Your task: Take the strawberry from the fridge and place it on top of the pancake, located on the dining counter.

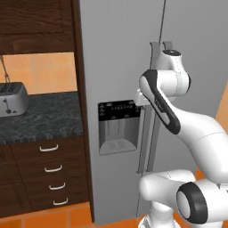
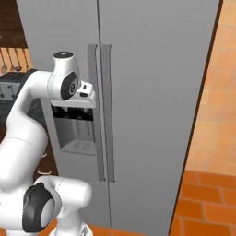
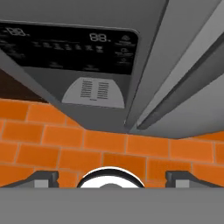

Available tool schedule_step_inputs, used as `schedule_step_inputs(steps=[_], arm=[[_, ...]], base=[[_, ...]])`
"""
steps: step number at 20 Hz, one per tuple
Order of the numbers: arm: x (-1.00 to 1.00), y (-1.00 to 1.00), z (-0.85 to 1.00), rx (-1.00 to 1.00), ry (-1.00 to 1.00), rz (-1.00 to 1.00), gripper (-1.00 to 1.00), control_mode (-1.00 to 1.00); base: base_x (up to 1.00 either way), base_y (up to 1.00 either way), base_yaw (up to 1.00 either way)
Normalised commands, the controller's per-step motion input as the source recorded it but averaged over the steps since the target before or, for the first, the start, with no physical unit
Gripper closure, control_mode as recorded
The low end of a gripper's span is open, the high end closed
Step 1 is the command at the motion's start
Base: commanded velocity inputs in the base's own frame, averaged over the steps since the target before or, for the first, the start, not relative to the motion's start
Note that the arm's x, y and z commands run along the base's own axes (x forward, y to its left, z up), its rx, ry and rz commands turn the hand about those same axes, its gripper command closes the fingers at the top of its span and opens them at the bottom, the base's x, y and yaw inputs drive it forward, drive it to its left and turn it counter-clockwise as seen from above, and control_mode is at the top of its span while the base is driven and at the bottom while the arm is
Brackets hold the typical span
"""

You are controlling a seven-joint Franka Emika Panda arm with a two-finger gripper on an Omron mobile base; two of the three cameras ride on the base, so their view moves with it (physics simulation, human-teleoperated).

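While closed doors hide whatever is inside, nothing of the task looks done yet.

Left base view: fridge (image 1: 116, 67) shut, both doors flush, black dispenser panel (image 1: 118, 110) on the left door, 2 long handles (image 1: 153, 107) at the centre seam. Arm bent up before those handles, wrist close to them. Toaster (image 1: 12, 99) on the dark table (image 1: 49, 116) to the left, drawers (image 1: 51, 169) below.

Right base view: same shut fridge (image 2: 152, 92), hand near the handles (image 2: 100, 110) and just above the dispenser recess (image 2: 76, 133). Orange tiled floor (image 2: 203, 207) to the right.

Hand view: gripper (image 3: 112, 178) with jaws spread wide, holding nothing, fingertips (image 3: 43, 177) apart at the bottom; dispenser panel (image 3: 70, 43) and handles (image 3: 183, 83) ahead.

Strawberry presumably behind the doors, unseen. Left to do, by judgement: open a door, pick the berry, drive to the pancake, place it.
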Motion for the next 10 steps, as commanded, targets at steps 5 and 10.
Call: schedule_step_inputs(steps=[5, 10], arm=[[0.00, 0.00, 0.00, 0.00, 0.00, 0.00, -1.00, 1.00], [0.00, 0.00, 0.00, 0.00, 0.00, 0.00, -1.00, 1.00]], base=[[-0.28, -0.36, -0.06], [-0.10, -0.31, -0.04]])
